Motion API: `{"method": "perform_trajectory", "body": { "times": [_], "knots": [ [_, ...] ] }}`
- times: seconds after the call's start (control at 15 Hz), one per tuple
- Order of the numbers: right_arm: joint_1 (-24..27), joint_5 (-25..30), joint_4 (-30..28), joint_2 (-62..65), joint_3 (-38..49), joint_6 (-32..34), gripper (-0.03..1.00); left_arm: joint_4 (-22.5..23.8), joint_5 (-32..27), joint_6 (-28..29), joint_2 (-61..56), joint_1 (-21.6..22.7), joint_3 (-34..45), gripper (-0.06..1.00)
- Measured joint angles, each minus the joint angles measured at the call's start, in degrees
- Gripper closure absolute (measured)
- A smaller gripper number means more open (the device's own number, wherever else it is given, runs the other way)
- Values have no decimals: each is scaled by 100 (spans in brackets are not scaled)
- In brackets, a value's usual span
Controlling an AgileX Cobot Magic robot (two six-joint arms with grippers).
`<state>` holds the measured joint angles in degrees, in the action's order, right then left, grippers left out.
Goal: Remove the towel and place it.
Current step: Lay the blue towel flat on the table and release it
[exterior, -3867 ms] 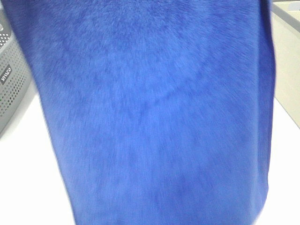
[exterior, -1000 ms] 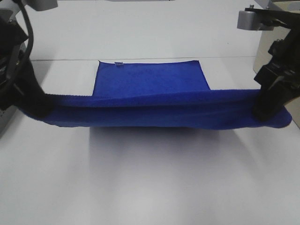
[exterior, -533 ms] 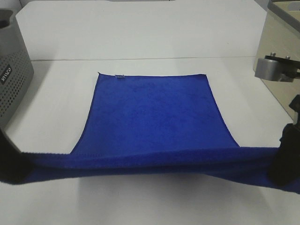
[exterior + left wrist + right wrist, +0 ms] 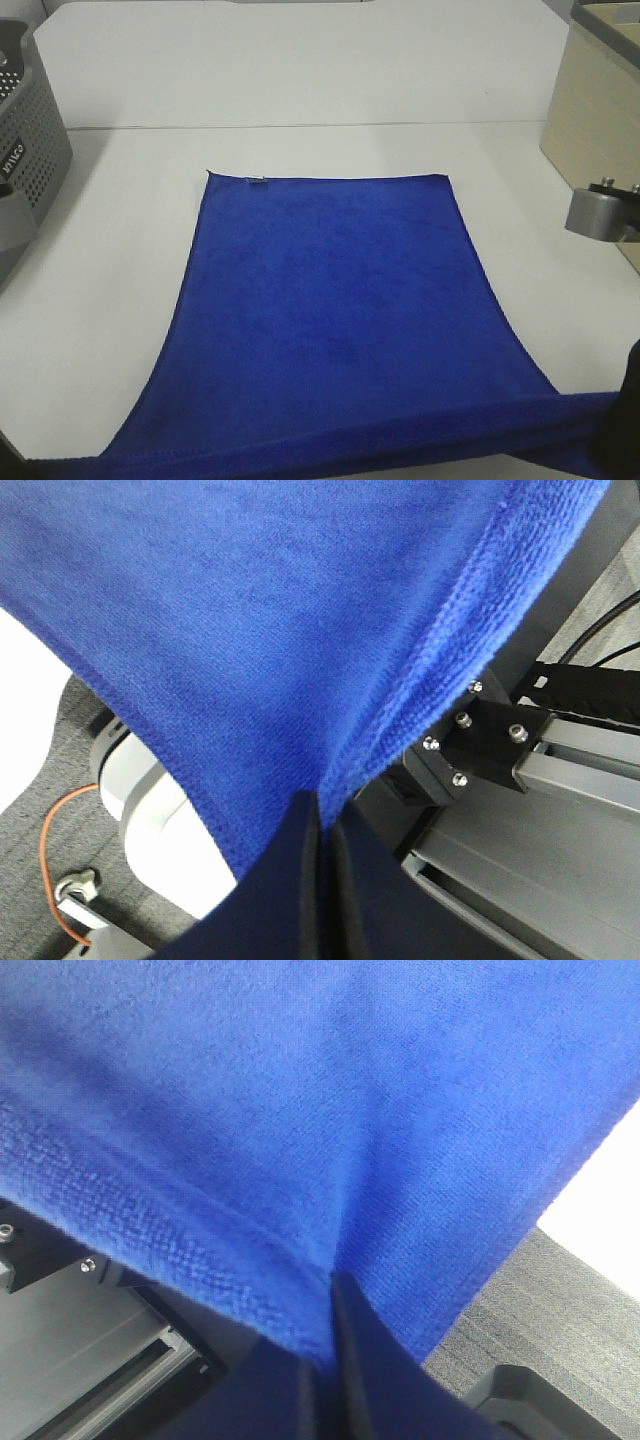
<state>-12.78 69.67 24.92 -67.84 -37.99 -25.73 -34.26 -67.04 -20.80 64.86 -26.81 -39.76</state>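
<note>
1. Large rectangular deep royal-blue plush microfibre towel (image 4: 330, 310): is lying spread flat on the white counter (image 4: 300, 80) over most of its length. Its near edge is lifting off the surface, stretched taut across the bottom of the high view. A small white tag (image 4: 257, 181) is showing at the far left corner.
2. Left fingers (image 4: 285, 880): black, pressed together, are pinching the towel's hemmed near edge at its left end.
3. Right fingers (image 4: 370, 1370): black, likewise closed, are gripping the same edge at its right end. The dark shape (image 4: 622, 430) low in the high view is probably this gripper.
4. Grey perforated basket (image 4: 25, 140): is standing at the counter's left, apart from the towel.
5. Pale beige box (image 4: 600, 100): is standing at the right, also apart.
</note>
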Motion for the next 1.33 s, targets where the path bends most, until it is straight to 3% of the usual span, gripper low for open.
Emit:
{"method": "perform_trajectory", "body": {
  "times": [0.47,1.07,1.33],
  "knots": [
    [0,0,52,-785,6,281,95,-46,6,710,286,0,46,94],
    [0,-17,63,-1513,6,596,95,-103,-6,808,1679,0,46,94],
    [0,-17,80,-1513,6,602,84,-69,-92,831,1679,17,46,94]
  ]
}}
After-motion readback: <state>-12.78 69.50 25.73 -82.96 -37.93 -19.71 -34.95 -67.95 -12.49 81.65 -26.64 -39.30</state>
